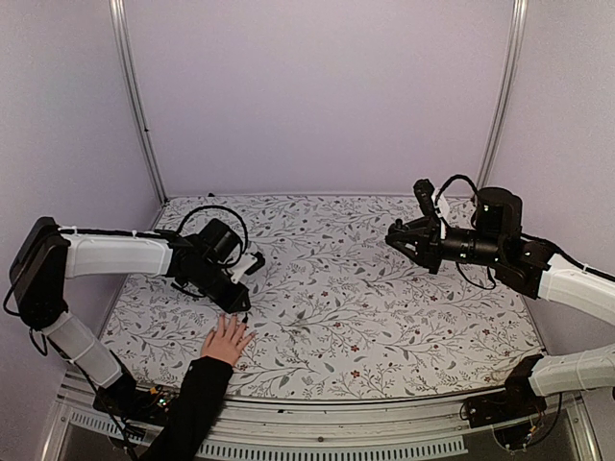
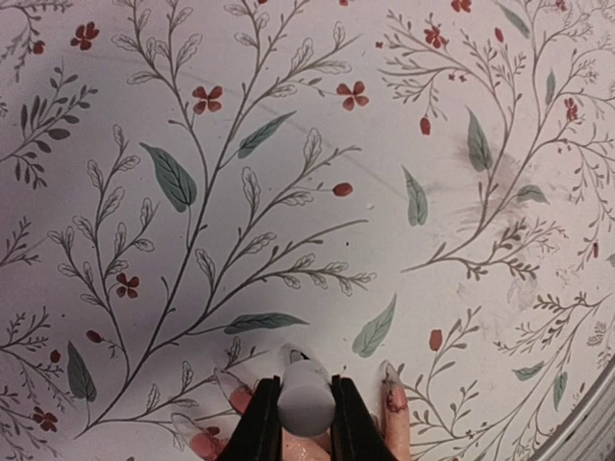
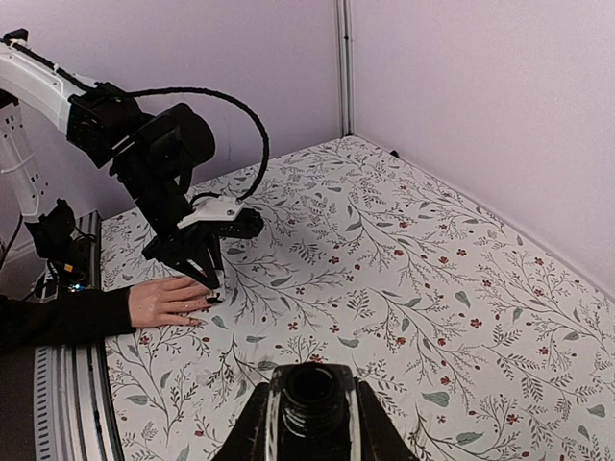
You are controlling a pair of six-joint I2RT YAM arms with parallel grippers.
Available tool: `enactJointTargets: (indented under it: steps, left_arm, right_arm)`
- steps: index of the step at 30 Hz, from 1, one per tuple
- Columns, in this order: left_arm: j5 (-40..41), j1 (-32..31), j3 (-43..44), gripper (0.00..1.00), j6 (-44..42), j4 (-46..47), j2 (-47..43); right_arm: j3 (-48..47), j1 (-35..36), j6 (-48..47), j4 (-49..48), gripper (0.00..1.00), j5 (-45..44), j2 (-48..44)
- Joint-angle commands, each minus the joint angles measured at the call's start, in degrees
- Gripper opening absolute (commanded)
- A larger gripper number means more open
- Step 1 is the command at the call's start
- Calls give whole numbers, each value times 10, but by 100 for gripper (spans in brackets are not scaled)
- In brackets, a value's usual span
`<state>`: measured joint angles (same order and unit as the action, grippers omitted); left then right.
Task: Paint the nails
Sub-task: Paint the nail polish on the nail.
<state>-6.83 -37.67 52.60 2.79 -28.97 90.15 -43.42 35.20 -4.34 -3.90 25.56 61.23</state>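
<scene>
We are pinching the white brush cap (image 2: 307, 411) in our left end effector (image 2: 302, 386), poised directly over the hand (image 1: 227, 341) lying flat at the bench's (image 1: 384, 307) front left, so the brush is, we judge, meeting the nails (image 2: 390, 375). Our right end effector (image 3: 309, 386) is gripping the open bottle (image 3: 309, 413) upright and well apart, probably to avoid spills and allow redipping.
</scene>
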Motion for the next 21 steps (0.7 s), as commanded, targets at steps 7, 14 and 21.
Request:
enactJointTargets:
  steps: [7, 14, 21]
  left_arm:
    - [-3, 9, 19, 0, -6, 11, 18]
    - [-3, 10, 19, 0, -6, 12, 18]
    - [2, 13, 20, 0, -4, 11, 20]
  right_arm:
    - [2, -2, -4, -8, 0, -10, -12]
    - [2, -2, -3, -7, 0, -10, -12]
    - [1, -2, -4, -7, 0, -10, -11]
